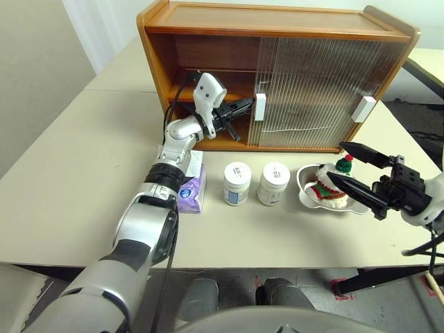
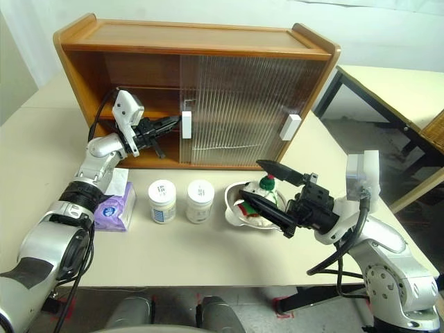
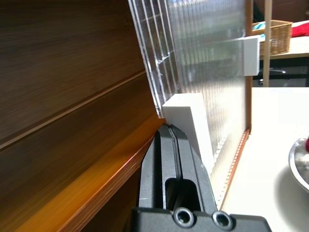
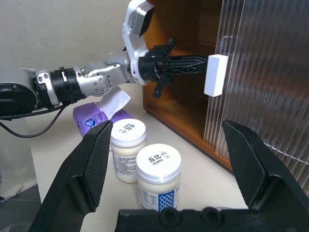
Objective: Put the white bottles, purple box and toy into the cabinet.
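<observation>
Left gripper [image 1: 248, 106], fingers pressed together, tips against the white handle [image 1: 260, 107] of the sliding door at the cabinet [image 1: 277, 21] opening, cabinet at the tabletop's far edge. Right gripper [image 2: 262, 184] spread wide and empty, hovering over the toy [image 2: 262, 196] in the metal bowl [image 2: 232, 208] near the front right. White bottles [image 1: 254, 183] stood side by side mid-table, purple box [image 1: 192, 189] just left of them, all outside the cabinet.

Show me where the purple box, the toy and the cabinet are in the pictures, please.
purple box [image 1: 192, 189], left eye view, on its purple front near the logo.
toy [image 2: 267, 185], right eye view, on its green hat.
cabinet [image 1: 263, 18], left eye view, on its wooden top board.
</observation>
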Motion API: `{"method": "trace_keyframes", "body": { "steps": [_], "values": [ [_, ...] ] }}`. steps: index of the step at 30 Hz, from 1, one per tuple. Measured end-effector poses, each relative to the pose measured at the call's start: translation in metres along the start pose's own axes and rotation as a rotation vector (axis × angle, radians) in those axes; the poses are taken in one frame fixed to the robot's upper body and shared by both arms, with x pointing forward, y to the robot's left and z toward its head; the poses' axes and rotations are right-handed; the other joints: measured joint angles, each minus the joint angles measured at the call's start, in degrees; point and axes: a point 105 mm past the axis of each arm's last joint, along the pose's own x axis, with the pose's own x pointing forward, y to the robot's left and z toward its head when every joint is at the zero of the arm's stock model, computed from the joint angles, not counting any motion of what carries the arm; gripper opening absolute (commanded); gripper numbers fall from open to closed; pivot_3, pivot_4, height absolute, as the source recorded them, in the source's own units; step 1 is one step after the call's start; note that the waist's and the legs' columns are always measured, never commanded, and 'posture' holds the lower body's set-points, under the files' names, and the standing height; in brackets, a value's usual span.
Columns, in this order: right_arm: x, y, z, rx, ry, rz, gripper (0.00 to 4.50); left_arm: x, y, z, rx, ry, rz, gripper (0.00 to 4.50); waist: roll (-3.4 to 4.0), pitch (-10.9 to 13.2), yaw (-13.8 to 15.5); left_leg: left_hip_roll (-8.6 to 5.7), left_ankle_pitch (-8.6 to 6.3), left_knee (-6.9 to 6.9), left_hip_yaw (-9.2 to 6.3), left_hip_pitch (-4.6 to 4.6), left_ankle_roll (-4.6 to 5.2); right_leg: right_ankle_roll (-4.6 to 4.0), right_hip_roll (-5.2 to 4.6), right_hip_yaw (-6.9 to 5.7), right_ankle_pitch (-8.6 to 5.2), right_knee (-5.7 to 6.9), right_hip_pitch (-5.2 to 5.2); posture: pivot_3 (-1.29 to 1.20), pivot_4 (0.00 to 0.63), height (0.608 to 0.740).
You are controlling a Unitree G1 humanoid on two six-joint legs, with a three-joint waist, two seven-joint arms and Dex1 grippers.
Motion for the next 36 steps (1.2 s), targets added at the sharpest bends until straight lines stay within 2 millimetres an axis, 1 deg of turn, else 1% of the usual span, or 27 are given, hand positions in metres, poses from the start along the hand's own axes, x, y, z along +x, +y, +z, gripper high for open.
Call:
{"method": "trace_keyframes", "body": {
  "steps": [3,10,13,16,17,18,20,24,26,27,28,29,32,35,36],
  "values": [
    [-0.001,0.0,0.0,0.002,0.002,-0.006,4.5,0.005,-0.003,0.001,-0.01,-0.009,-0.006,0.02,0.0,0.0,-0.03,-0.01,-0.01,0.06,0.0,-0.03,0.01,0.06,0.0,0.0,0.01,-0.01,0.0,0.04,0.0,0.74],
    [-0.001,0.0,0.0,0.0,0.002,-0.01,4.5,0.008,-0.002,0.002,-0.013,-0.008,-0.01,0.02,0.01,0.01,-0.05,-0.12,-0.08,0.39,-0.09,-0.11,0.13,0.16,-0.04,0.0,0.03,-0.03,0.09,0.04,0.0,0.74],
    [-0.001,0.0,0.0,-0.001,0.001,-0.011,4.5,0.007,-0.002,0.001,-0.011,-0.006,-0.01,0.02,0.01,0.01,-0.16,-0.16,-0.1,0.46,-0.13,-0.12,0.16,0.2,-0.05,0.01,0.04,-0.03,0.12,0.04,0.0,0.74],
    [-0.001,0.0,0.0,-0.003,-0.002,-0.012,4.5,0.001,0.004,0.004,0.014,-0.002,-0.017,0.02,0.02,0.01,-0.49,-0.16,-0.1,0.45,-0.14,-0.13,0.16,0.2,-0.04,0.0,0.04,-0.03,0.1,0.05,0.0,0.74],
    [-0.001,0.0,0.0,-0.004,-0.003,-0.012,4.5,-0.003,0.008,0.008,0.024,-0.006,-0.018,0.42,0.02,0.01,-0.59,-0.16,-0.1,0.44,-0.15,-0.13,0.16,0.2,-0.04,0.0,0.04,-0.03,0.1,0.05,0.0,0.74],
    [-0.001,0.0,0.0,-0.006,-0.006,-0.012,4.5,-0.007,0.013,0.012,0.033,-0.012,-0.018,0.62,0.04,0.0,-0.7,-0.16,-0.1,0.43,-0.15,-0.13,0.16,0.19,-0.04,0.0,0.04,-0.03,0.1,0.06,0.0,0.74],
    [0.0,0.0,0.0,-0.007,-0.008,-0.012,4.5,-0.022,0.019,0.017,0.031,-0.007,-0.032,1.27,0.14,-0.06,-0.99,-0.19,-0.12,0.4,-0.14,-0.12,0.17,0.18,-0.04,0.0,0.02,-0.03,0.1,0.06,0.0,0.74],
    [0.001,0.0,-0.001,-0.003,-0.011,-0.003,4.5,-0.059,0.021,0.008,-0.046,0.072,-0.074,2.7,0.19,-0.09,-1.43,-0.2,-0.14,0.39,-0.15,-0.14,0.16,0.15,-0.03,-0.01,0.01,-0.02,0.05,0.08,0.004,0.74],
    [0.002,0.0,0.0,-0.004,-0.014,0.007,4.5,-0.085,0.023,0.006,-0.093,0.153,-0.102,3.36,0.19,-0.09,-1.65,-0.2,-0.14,0.34,-0.15,-0.17,0.16,0.12,-0.03,0.0,0.0,0.01,-0.03,0.09,0.005,0.74],
    [0.003,0.0,0.0,-0.004,-0.016,0.011,4.5,-0.1,0.023,0.007,-0.123,0.196,-0.117,3.76,0.19,-0.09,-1.65,-0.2,-0.14,0.32,-0.16,-0.17,0.16,0.08,-0.03,-0.01,-0.01,0.02,-0.04,0.1,0.004,0.74],
    [0.004,0.0,0.001,-0.009,-0.021,0.021,4.5,-0.113,0.022,0.009,-0.145,0.236,-0.134,4.05,0.19,-0.09,-1.73,-0.2,-0.15,0.28,-0.15,-0.18,0.14,0.02,-0.03,0.0,0.0,0.03,-0.12,0.11,0.004,0.74],
    [0.005,0.0,0.002,-0.013,-0.024,0.029,4.5,-0.132,0.021,0.009,-0.179,0.304,-0.151,4.43,0.18,-0.1,-1.84,-0.19,-0.16,0.19,-0.16,-0.17,0.12,-0.05,-0.03,0.0,-0.02,0.04,-0.15,0.11,0.004,0.74],
    [0.006,0.0,0.002,-0.016,-0.023,0.055,4.5,-0.173,0.022,0.011,-0.281,0.476,-0.138,4.47,0.09,-0.16,-1.63,-0.18,-0.14,-0.12,-0.21,-0.13,0.06,-0.34,-0.05,0.02,-0.05,0.06,-0.3,0.13,0.003,0.74],
    [0.011,0.0,-0.001,-0.016,-0.006,0.08,4.5,-0.2,0.028,0.015,-0.359,0.602,-0.068,4.47,0.08,-0.2,-0.84,-0.14,-0.12,-0.3,-0.41,-0.04,0.01,-0.78,-0.04,0.0,-0.01,0.13,-0.49,0.15,0.001,0.74],
    [0.012,0.0,-0.002,-0.014,-0.003,0.084,4.5,-0.206,0.031,0.015,-0.373,0.63,-0.045,4.47,0.11,-0.21,-0.52,-0.13,-0.11,-0.35,-0.49,-0.04,0.0,-1.12,-0.04,-0.03,0.14,0.14,-0.55,0.16,0.0,0.74]
  ]
}}
